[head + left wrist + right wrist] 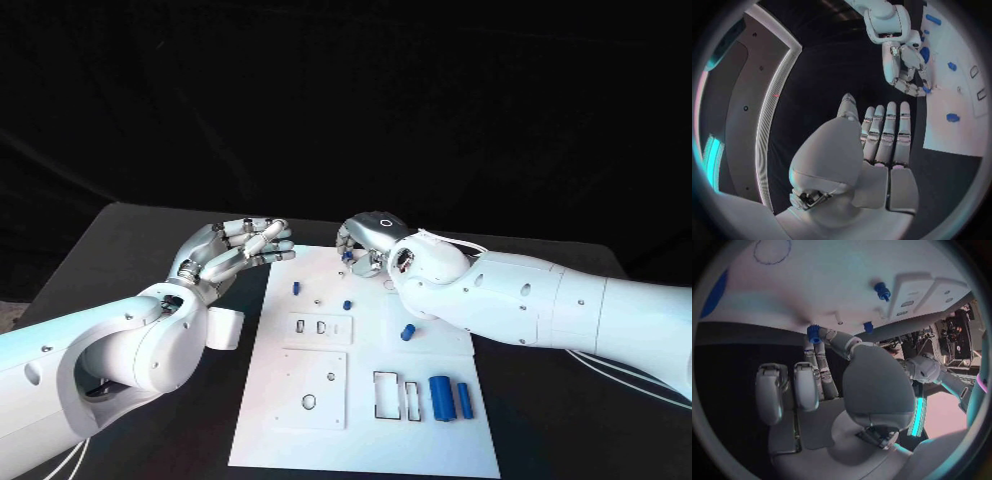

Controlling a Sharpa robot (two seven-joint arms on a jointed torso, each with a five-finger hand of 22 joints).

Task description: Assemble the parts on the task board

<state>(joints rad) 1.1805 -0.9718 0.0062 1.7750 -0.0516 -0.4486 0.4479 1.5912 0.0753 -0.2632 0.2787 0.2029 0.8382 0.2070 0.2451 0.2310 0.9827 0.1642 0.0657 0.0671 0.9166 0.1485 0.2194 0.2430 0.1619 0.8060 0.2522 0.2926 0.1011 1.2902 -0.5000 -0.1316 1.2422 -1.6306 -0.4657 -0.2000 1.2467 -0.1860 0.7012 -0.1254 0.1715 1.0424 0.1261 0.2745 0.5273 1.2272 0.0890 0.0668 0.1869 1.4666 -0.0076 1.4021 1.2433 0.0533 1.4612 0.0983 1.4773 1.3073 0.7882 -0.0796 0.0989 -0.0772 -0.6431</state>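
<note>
**Right robot hand pinches a small blue part at the board's far edge**

At the far edge of the task board (361,390), the right robot hand (369,244) bends down over the white plate, and its fingertips (817,336) close on a small blue part (813,333). The right wrist view shows this piece caught between thumb and finger right where the board meets the black bench (116,260); whether the piece already touches the board is hard to tell from these angles.

The left robot hand (235,250) hovers just beside the board's far left corner, holding nothing. In the left wrist view its fingers (889,132) lie straight and side by side, the thumb apart.

On the board, a small blue peg (296,288) stands near the far left edge, and another blue peg (348,303) stands a little nearer the middle. A short blue piece (408,331) lies toward the right side, close under the right arm. Two larger blue cylinders (453,398) lie side by side in the near right area, just beside a pair of narrow rectangular slots (397,395). A raised block with two small slots (316,327) sits on the left half, and nearer still a square panel with an oval hole (309,400).
</note>
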